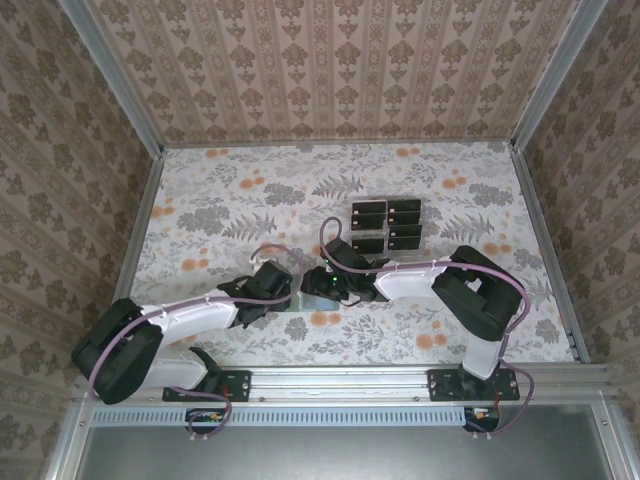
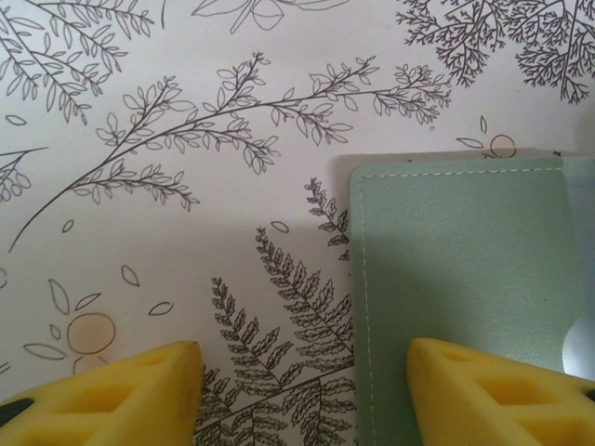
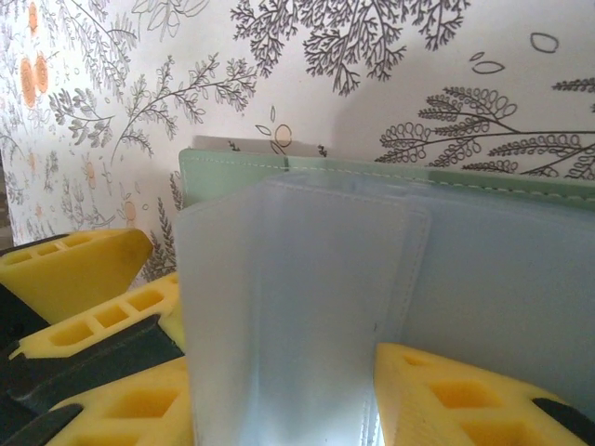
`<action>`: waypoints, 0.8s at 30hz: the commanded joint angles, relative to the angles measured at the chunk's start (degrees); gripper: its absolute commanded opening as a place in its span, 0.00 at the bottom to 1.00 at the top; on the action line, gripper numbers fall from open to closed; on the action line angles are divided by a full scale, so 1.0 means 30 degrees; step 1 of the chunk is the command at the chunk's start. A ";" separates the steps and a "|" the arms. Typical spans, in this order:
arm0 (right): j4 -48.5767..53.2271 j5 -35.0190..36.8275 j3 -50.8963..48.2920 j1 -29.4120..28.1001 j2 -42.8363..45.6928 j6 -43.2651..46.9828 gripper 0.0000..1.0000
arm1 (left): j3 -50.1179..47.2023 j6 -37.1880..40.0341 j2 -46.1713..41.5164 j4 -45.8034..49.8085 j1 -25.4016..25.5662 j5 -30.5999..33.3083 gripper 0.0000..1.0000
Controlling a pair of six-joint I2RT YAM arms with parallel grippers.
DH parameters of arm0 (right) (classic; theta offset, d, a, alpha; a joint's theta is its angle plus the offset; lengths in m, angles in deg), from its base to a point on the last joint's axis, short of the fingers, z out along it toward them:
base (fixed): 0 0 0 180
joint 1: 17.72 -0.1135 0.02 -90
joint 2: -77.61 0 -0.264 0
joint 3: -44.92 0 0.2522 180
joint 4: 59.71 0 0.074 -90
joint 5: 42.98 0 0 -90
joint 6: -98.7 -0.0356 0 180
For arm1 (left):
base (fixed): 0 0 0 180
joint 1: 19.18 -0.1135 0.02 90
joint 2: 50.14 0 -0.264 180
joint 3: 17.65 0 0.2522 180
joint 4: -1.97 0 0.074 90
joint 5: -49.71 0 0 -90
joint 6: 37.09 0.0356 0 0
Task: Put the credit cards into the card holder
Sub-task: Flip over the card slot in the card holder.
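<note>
Left gripper (image 2: 302, 400): fingers well apart, nothing clamped. One finger over corner of card holder (image 2: 456, 269), other over bare table (image 2: 139, 232).

Right gripper (image 3: 279, 372): jaws part-way. Clear sleeve (image 3: 297, 251) of holder stands between fingers, touching both. Clamped or only propped: cannot tell.

Holder lies flat on table between both grippers, sleeve raised.

Credit cards (image 1: 388, 222): black, in rows, well behind grippers, none in a gripper.

Step, by judgement: opening holder, baring pocket; no card loaded yet.

Next move calls for holder steadied, sleeve held apart, one gripper freed to fetch card. Thin flat card likely awkward to lift.
</note>
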 commanded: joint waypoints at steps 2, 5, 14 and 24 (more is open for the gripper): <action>0.0005 -0.0524 0.0888 -0.0032 -0.0329 -0.0317 0.44 | -0.0639 -0.0894 -0.1540 0.0752 -0.0489 0.0261 0.62; 0.0149 -0.0555 0.1334 -0.0157 -0.0573 -0.0321 0.44 | -0.1006 -0.1324 -0.2621 0.0936 -0.0797 0.0250 0.63; 0.0804 -0.0562 0.2710 -0.0693 -0.1515 -0.0365 0.44 | -0.2065 -0.2437 -0.5877 0.2045 -0.1824 0.0795 0.63; 0.1610 -0.0756 0.5029 -0.1483 -0.2989 -0.0266 0.44 | -0.2622 -0.3090 -0.9088 0.4227 -0.2530 0.1944 0.64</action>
